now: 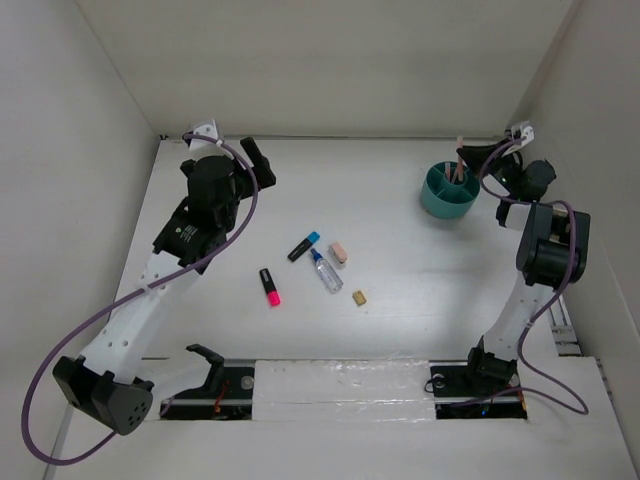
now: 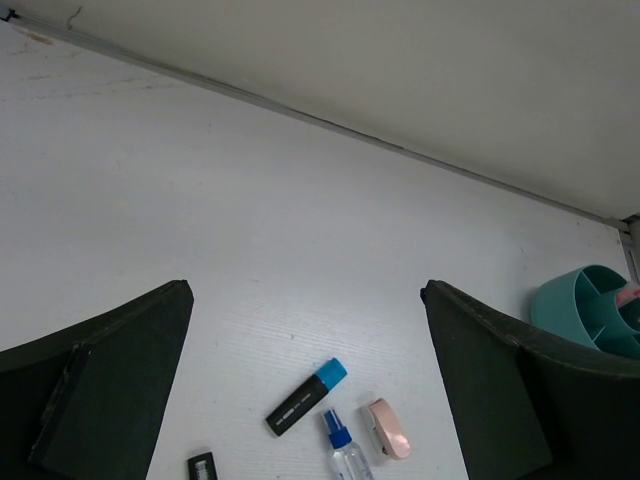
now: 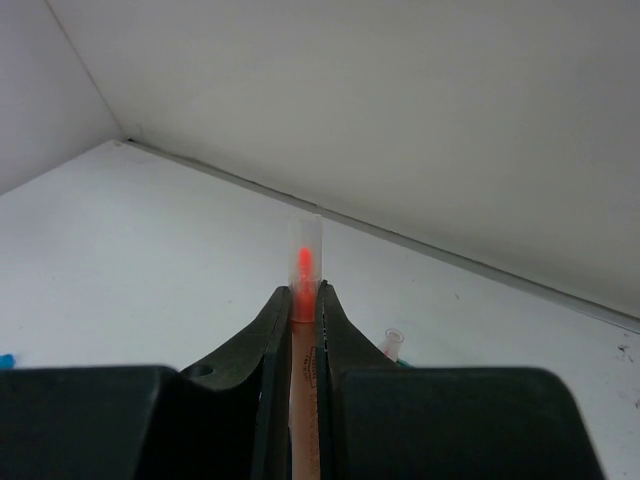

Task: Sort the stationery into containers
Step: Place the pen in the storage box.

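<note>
While the right arm stood stretched toward the far right corner of the white table point(image 1: 400, 330), its right gripper point(image 3: 304, 305) was pressed together on a thin pink-orange pencil point(image 3: 304, 262). In the right wrist view the two dark fingers pinched the shaft from either side. The pencil's end poked out past the fingertips, a bright orange tip inside a clear plastic cap. From above, that pencil stood roughly upright over the far side of a round teal plastic desk organiser point(image 1: 448, 192). Whether its lower end sat inside could not be told.

The organiser had a round central cup and a divided outer ring, and it sat near the table's far right corner. The clear capped end of a second pencil point(image 3: 392, 343) showed just right of the gripper, and which compartment held it was not clear.

The left gripper point(image 2: 305, 290) hung above the far left part of the table with its jaws spread wide and nothing between them.

The other stationery lay loose near the middle of the table:
- A black marker with a blue cap point(image 1: 304, 245) lay slanted.
- A pink eraser point(image 1: 338, 252) lay just right of that marker.
- A clear bottle with a blue cap point(image 1: 325, 270) lay on its side between the two and nearer the arms.
- A black marker with a pink cap point(image 1: 270, 286) lay apart to the left.
- A tiny tan block point(image 1: 359, 297) lay apart to the right.
</note>
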You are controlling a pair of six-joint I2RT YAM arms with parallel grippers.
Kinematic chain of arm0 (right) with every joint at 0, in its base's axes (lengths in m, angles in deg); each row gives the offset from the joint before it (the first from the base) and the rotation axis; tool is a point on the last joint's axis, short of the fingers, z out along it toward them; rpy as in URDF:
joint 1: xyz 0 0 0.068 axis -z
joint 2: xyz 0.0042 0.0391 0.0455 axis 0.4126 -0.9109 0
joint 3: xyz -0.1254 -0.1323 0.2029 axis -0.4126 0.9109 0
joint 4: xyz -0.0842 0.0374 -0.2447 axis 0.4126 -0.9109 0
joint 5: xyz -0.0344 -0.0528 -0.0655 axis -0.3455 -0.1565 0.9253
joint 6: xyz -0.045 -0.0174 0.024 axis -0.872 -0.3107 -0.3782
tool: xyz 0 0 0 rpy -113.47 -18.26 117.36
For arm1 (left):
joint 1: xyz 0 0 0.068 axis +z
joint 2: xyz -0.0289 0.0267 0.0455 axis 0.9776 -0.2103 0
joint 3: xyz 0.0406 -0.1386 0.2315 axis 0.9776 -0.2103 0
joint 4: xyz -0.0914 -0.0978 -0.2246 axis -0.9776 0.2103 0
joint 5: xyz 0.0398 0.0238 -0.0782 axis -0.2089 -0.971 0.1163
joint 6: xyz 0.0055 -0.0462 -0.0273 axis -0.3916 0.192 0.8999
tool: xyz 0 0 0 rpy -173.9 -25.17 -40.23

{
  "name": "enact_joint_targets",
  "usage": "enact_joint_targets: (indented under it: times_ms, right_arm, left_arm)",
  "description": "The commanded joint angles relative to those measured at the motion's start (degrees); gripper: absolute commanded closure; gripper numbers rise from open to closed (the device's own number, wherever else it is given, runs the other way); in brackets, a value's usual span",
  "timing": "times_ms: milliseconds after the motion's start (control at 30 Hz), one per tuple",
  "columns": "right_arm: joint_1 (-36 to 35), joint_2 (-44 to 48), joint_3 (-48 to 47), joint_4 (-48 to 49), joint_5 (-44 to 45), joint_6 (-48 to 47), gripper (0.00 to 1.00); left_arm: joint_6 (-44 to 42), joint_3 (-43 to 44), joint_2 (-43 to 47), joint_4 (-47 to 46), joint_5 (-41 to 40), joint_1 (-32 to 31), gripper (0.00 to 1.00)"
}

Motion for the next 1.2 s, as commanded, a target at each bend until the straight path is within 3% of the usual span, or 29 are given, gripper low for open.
enact_joint_targets:
  times_ms: [0, 400, 500, 667, 700, 800, 967, 1133, 1167]
  right_arm:
    - [0.3, -1.3, -1.2, 4.3, -2.5, 0.2, 1.00]
    - [0.3, -1.9, -0.1, 2.5, -3.6, -1.6, 1.00]
    - [0.3, -1.9, 1.2, 2.5, -3.6, -1.6, 0.96]
    - [0.3, -1.9, 1.7, 3.1, -4.2, -1.6, 0.79]
    - [0.3, -1.4, 2.5, 3.1, -4.2, -1.6, 0.63]
    - [0.3, 0.0, 3.4, 6.4, -4.2, -0.5, 0.41]
    - [0.3, 5.4, 5.4, 7.6, -4.2, 0.1, 0.32]
    - [-0.2, 12.0, 6.7, 7.6, -3.7, 0.6, 0.16]
    - [-0.8, 13.2, 7.3, 7.6, -3.7, 0.6, 0.00]
  left_arm:
    - [-0.8, -0.3, 0.8, -2.6, 0.7, -0.1, 0.00]
    - [-0.8, -0.8, 1.9, -3.1, 0.7, -0.1, 0.00]
    - [-0.8, -0.8, 1.9, -3.1, 0.7, -0.1, 0.00]
    - [-1.3, -0.8, 1.9, -3.1, 0.7, -0.1, 0.00]
    - [-1.3, -0.8, 1.9, -3.1, 0.7, -0.1, 0.00]
    - [-1.3, -0.8, 1.9, -3.1, 0.7, -0.1, 0.00]
    - [-1.3, -0.8, 2.4, -3.1, 0.7, -0.1, 0.00]
    - [-1.3, -0.8, 2.4, -3.1, 0.7, -0.1, 0.00]
    - [-1.3, -0.8, 2.4, -3.1, 0.7, -0.1, 0.00]
